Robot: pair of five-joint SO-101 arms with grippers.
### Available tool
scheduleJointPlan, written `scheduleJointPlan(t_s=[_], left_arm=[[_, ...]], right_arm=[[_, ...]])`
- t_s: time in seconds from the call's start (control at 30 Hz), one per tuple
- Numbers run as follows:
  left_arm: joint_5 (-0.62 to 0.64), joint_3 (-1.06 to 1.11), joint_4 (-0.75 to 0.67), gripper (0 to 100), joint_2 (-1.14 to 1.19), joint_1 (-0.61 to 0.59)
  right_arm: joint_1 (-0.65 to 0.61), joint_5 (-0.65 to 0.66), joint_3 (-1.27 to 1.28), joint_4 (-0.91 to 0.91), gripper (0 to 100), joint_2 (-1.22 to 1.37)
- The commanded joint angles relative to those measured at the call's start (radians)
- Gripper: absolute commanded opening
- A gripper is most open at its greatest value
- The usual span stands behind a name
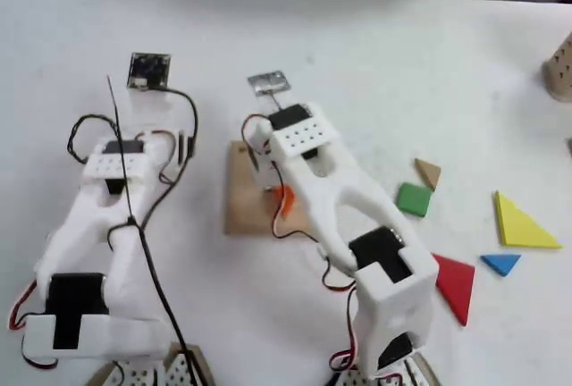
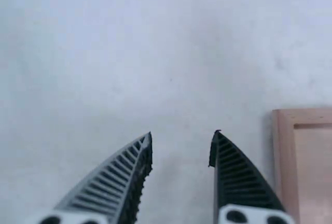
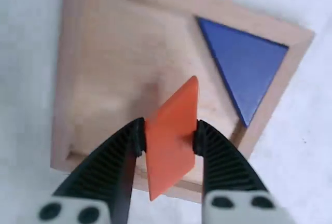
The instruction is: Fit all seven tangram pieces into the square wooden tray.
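Over the wooden tray (image 3: pixel 65 94): orange parallelogram (image 3: pixel 174 105), long axis pointing away from the wrist toward the blue triangle (image 3: pixel 241 63) set in a tray corner; possibly clear of the tray floor. Right gripper (image 3: pixel 168 128): clamped on its long edges. Left gripper (image 2: pixel 182 141): jaws apart, empty, over the white table (image 2: pixel 155 37) beside the tray.

White arms (image 1: pixel 331 189); black ribbed fingers (image 2: pixel 238 177); cables (image 1: pixel 146 252) seemingly red, black.
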Motion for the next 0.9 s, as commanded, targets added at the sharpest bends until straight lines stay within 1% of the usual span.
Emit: scheduleJointPlan(t_s=[0.0, 0.1, 0.17, 0.3, 0.4, 0.47, 0.53, 0.6, 0.63, 0.7, 0.77, 0.83, 0.87], left_arm=[[-0.021, -0.014, -0.025, 19, -0.051, -0.005], [-0.021, -0.014, -0.025, 19, -0.051, -0.004], [-0.021, -0.014, -0.025, 19, -0.050, -0.004], [-0.021, -0.008, -0.025, 19, -0.050, 0.019], [-0.021, -0.006, -0.025, 19, -0.050, 0.033], [-0.021, -0.005, -0.017, 19, -0.053, 0.050], [-0.021, 0.000, -0.017, 19, -0.056, 0.067], [-0.021, 0.014, -0.017, 19, -0.058, 0.085], [-0.021, 0.017, -0.017, 19, -0.059, 0.099], [-0.021, 0.018, -0.015, 18, -0.059, 0.124], [-0.021, 0.009, 0.006, 11, -0.059, 0.147], [-0.021, 0.008, 0.014, 2, -0.061, 0.176], [-0.021, 0.008, 0.018, 2, -0.068, 0.191]], right_arm=[[-0.008, -0.069, -0.098, 0.045, 16.5, -0.015], [-0.016, -0.069, -0.095, 0.048, 25.2, -0.013], [-0.021, -0.043, -0.081, 0.048, 28.2, -0.013], [-0.025, -0.031, -0.068, 0.068, 28.3, -0.015], [0.019, -0.023, -0.078, 0.128, 28.0, -0.033], [0.076, 0.020, -0.092, 0.170, 23.3, -0.051], [0.156, 0.040, -0.092, 0.196, 14.6, -0.070], [0.229, 0.046, -0.091, 0.225, 3.5, -0.076], [0.263, 0.046, -0.091, 0.236, 0.5, -0.074], [0.325, 0.064, -0.071, 0.249, 3.3, -0.077], [0.372, 0.089, -0.025, 0.220, 1.7, -0.088], [0.410, 0.089, 0.032, 0.171, 1.8, -0.105], [0.426, 0.089, 0.061, 0.142, 1.8, -0.116]])
